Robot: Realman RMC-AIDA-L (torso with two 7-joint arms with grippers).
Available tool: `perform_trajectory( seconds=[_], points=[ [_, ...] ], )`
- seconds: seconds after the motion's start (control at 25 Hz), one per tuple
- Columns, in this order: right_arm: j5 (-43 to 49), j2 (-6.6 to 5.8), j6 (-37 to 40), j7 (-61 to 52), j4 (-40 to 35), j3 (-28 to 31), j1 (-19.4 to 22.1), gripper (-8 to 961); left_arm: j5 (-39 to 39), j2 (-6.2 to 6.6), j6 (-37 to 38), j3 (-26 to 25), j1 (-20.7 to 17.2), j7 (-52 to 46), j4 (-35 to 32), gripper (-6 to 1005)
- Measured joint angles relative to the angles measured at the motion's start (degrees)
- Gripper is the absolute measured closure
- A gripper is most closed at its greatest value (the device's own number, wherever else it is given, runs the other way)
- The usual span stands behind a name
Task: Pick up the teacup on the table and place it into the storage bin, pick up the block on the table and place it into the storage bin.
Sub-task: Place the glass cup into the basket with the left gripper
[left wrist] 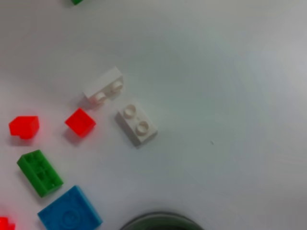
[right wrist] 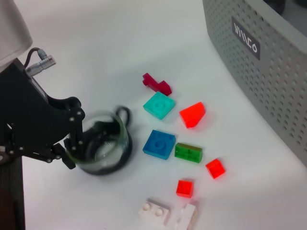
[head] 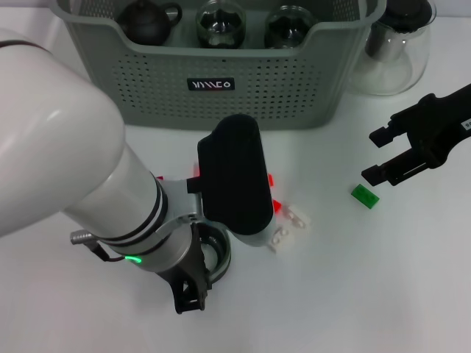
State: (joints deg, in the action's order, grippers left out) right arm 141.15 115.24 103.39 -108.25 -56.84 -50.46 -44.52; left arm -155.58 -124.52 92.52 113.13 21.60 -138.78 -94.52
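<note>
Your left gripper is sitting low at the near left of the white table, its black fingers closed around the rim of the clear glass teacup. The round, dark-rimmed, handled cup is resting on the table, well in front of the bin. The arm's white forearm is sweeping in from the left, wrist bent down over the cup.

Just right of the cup, you are looking at a scatter of small plastic bricks: a blue square block, a teal square block, a dark red block, several red blocks and two white studded blocks. They are lying loose and near each other, with bare table in front.

Behind them the large grey-green perforated storage bin is standing with its black label facing you, already holding dark teaware.

Farther right, a lone green block is lying apart from the rest. Your right gripper is hovering just above and beside it, black jaws spread apart and holding nothing.
</note>
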Motion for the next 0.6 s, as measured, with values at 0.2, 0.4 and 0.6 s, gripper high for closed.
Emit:
perform_trajectory(
  seconds=[0.2, 0.4, 0.6],
  points=[
    [0.0, -0.01, -0.06, -0.04, -0.02, 0.01, 0.04, 127, -0.56, 0.01, 0.12, -0.37, -0.18, -0.6, -0.56, 932],
    [-0.01, -0.01, -0.12, -0.04, -0.09, 0.02, 0.05, 127, -0.81, -0.03, 0.41, -1.9, -0.46, -1.66, -2.41, 949],
    [-0.01, -0.11, 0.15, -0.16, -0.32, 0.06, 0.05, 128, 1.98, -0.05, 4.09, -10.09, -1.79, -3.89, -8.53, 951]
  ],
)
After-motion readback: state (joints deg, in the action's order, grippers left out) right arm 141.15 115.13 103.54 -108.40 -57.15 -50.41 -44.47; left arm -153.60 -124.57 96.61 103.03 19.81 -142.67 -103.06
